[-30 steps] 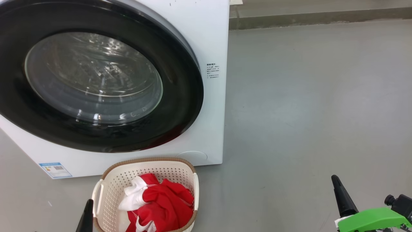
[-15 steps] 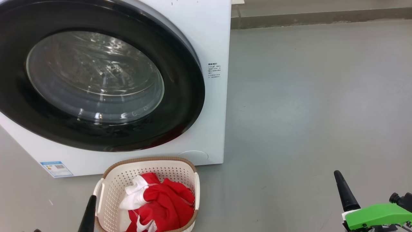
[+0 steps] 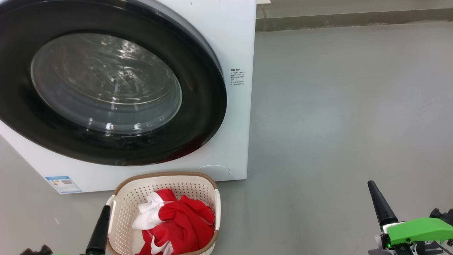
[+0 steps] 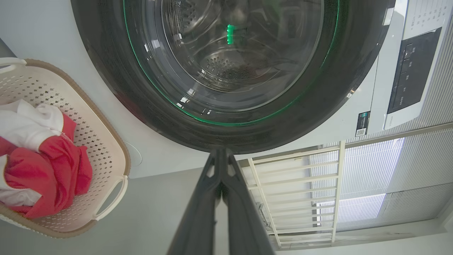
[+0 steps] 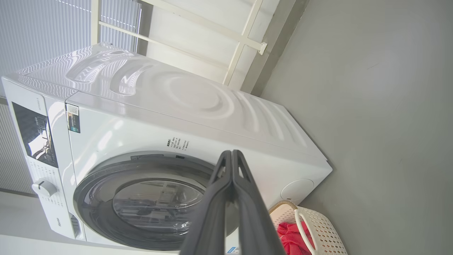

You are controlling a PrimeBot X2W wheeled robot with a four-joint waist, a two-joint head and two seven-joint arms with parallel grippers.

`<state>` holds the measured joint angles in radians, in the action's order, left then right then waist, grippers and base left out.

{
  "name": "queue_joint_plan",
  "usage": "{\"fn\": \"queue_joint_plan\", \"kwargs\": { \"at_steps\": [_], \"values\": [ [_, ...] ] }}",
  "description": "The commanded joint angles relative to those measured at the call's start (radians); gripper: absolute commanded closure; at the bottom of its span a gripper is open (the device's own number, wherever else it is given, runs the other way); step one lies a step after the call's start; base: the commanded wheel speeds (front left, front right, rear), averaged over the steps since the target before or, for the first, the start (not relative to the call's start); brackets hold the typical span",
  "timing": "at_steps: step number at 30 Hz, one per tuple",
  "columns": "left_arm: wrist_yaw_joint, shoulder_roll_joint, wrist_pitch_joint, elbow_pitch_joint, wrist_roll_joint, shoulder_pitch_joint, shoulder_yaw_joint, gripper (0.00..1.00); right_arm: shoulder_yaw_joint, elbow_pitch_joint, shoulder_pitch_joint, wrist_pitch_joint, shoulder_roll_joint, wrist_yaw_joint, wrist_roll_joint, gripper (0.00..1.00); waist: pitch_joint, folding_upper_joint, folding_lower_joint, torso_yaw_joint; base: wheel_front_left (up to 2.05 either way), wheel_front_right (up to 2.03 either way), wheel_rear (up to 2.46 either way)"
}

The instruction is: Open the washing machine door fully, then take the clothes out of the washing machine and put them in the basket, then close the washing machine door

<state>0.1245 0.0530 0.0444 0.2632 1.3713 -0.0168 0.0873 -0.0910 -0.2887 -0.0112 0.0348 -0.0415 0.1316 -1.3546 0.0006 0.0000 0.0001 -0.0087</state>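
Grey floor (image 3: 336, 106) carries the washing machine (image 3: 233, 42), its washing machine door (image 3: 198, 117) apparently shut flush. Just before it sits the basket (image 3: 162, 178) holding the clothes (image 3: 180, 223). The left gripper (image 3: 105, 210), beside the basket, lies nearer the door than the right gripper (image 3: 372, 186); both are pinched closed, empty.

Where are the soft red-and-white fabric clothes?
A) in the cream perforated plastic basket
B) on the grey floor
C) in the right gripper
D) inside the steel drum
A: the clothes lie inside the basket, in front of the shut black-rimmed round glass door.
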Motion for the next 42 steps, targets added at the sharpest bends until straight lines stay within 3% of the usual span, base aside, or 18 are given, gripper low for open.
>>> {"fn": "queue_joint_plan", "kwargs": {
  "at_steps": [1, 22, 42],
  "values": [
    [0.005, 0.011, 0.009, -0.022, 0.028, -0.052, 0.023, 1.0, 0.007, 0.032, -0.06, 0.007, -0.017, 0.0, -0.033, 1.0, 0.0, 0.0, 0.0, 0.0, 0.0, 0.0, 0.0],
    [0.006, -0.003, 0.069, -0.018, 0.237, -0.091, 0.027, 1.0, -0.012, 0.044, -0.096, 0.07, -0.017, -0.001, -0.263, 1.0, 0.003, 0.0, 0.0, 0.009, 0.0, 0.0, 0.0],
    [0.006, -0.003, 0.069, -0.018, 0.237, -0.091, 0.027, 1.0, -0.015, 0.044, -0.096, 0.072, -0.015, -0.001, -0.26, 1.0, 0.003, 0.0, 0.0, 0.009, 0.0, 0.0, 0.0]
  ]
}}
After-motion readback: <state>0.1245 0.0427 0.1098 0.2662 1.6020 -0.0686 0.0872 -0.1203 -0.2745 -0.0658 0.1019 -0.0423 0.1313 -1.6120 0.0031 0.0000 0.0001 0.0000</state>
